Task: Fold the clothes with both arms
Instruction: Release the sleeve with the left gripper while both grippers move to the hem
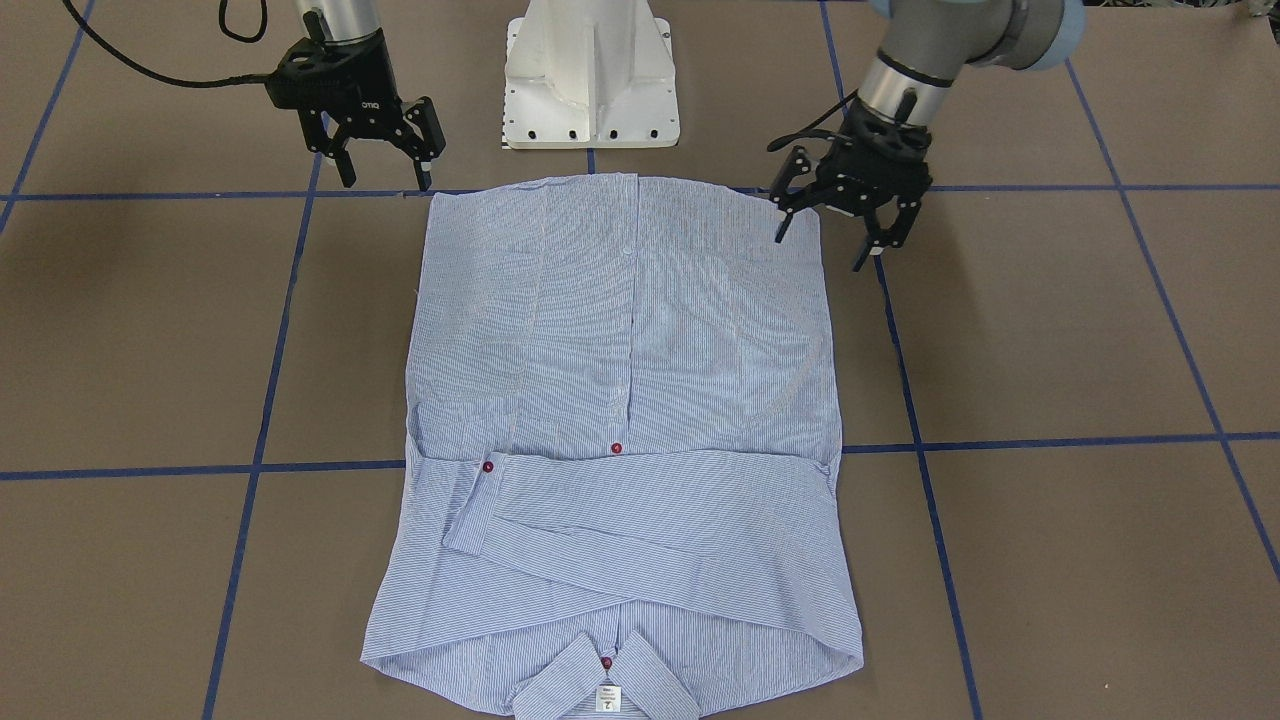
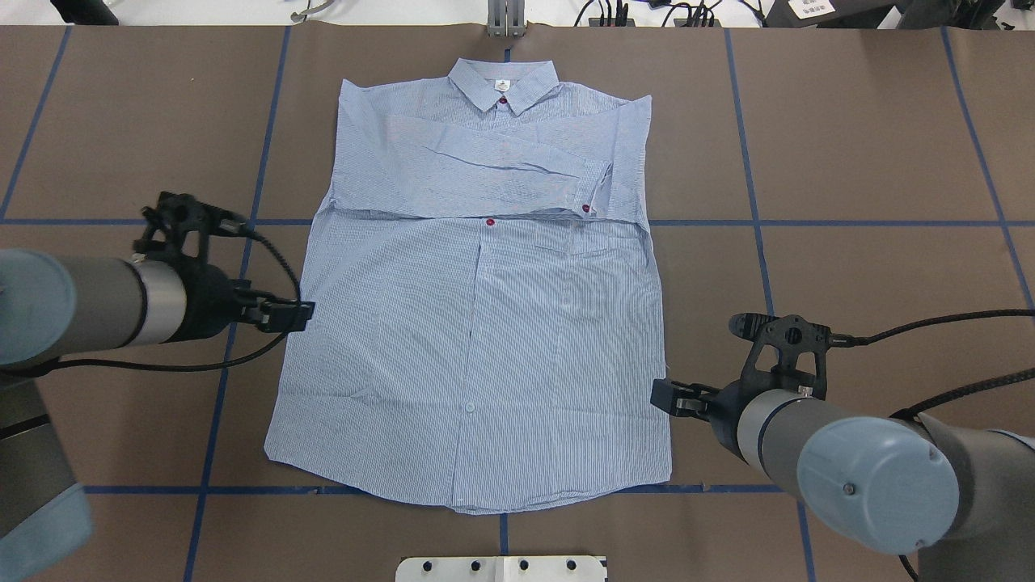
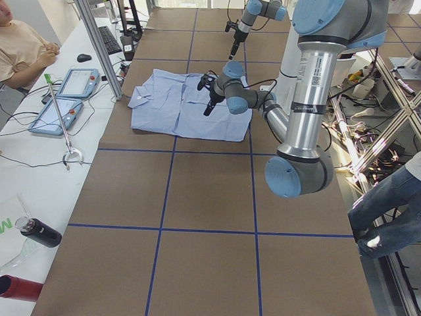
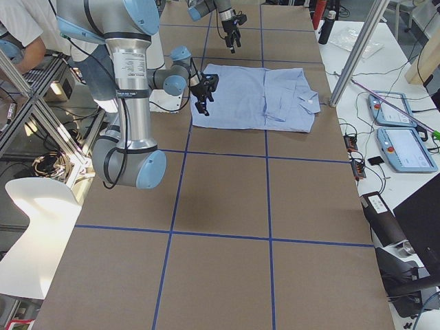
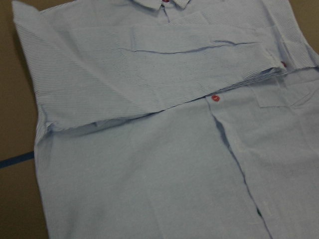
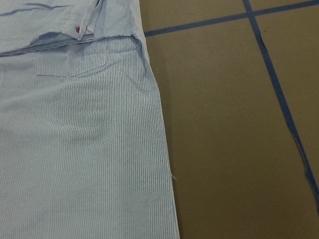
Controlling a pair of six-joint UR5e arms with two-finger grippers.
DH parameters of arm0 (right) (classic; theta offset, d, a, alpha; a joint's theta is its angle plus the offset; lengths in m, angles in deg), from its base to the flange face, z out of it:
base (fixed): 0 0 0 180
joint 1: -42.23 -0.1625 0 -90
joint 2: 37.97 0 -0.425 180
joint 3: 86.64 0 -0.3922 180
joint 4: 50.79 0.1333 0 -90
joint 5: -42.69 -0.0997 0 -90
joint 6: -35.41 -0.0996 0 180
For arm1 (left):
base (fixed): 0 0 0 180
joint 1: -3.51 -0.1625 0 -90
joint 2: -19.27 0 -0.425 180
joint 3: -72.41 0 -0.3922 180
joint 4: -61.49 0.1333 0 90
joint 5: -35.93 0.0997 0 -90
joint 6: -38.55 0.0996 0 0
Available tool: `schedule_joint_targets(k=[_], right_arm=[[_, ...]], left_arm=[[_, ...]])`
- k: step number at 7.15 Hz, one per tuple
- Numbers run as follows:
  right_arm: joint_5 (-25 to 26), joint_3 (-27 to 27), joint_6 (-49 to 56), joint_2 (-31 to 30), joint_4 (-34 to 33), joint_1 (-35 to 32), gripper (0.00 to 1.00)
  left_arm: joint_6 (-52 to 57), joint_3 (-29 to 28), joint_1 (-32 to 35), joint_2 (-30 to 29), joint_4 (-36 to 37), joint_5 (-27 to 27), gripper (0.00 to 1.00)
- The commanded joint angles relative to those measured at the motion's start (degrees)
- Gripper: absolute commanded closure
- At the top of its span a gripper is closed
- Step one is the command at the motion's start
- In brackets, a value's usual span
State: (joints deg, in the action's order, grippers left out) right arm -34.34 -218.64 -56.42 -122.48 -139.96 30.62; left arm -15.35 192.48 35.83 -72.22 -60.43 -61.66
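1. Shirt (image 1: 620, 340): one.
2. Red buttons (image 1: 616, 448) showing on it: three.
3. Robot arms: two, the left arm (image 2: 81, 303) and the right arm (image 2: 808, 436).
4. Grippers: two, the left gripper (image 1: 825, 250) and the right gripper (image 1: 387, 183).
5. White pedestal (image 1: 590, 80): one.
6. Tablets (image 4: 405, 148) on the side bench: two.

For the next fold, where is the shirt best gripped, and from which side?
Probably at the two hem corners nearest the robot's base, each from its outer side. The shirt lies flat with sleeves crossed over the chest, so the hem is the free edge. The open left hand and right hand hover beside those corners.
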Motion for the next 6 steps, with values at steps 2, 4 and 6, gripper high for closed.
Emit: schedule_joint_targets(k=[2, 4, 6], right_arm=[[1.97, -0.28, -1.33, -0.49, 0.05, 2.03, 0.0], [2.06, -0.28, -1.33, -0.49, 0.05, 2.03, 0.0], [2.06, -0.28, -1.33, -0.49, 0.05, 1.94, 0.0]], left_arm=[[-12.14, -0.36, -6.0, 15.63, -15.9, 3.6, 0.0], [-17.37, -2.82, -13.23, 11.97, -14.33, 8.99, 0.0], [-21.32, -3.79, -15.96, 4.86, -4.95, 11.09, 0.11]])
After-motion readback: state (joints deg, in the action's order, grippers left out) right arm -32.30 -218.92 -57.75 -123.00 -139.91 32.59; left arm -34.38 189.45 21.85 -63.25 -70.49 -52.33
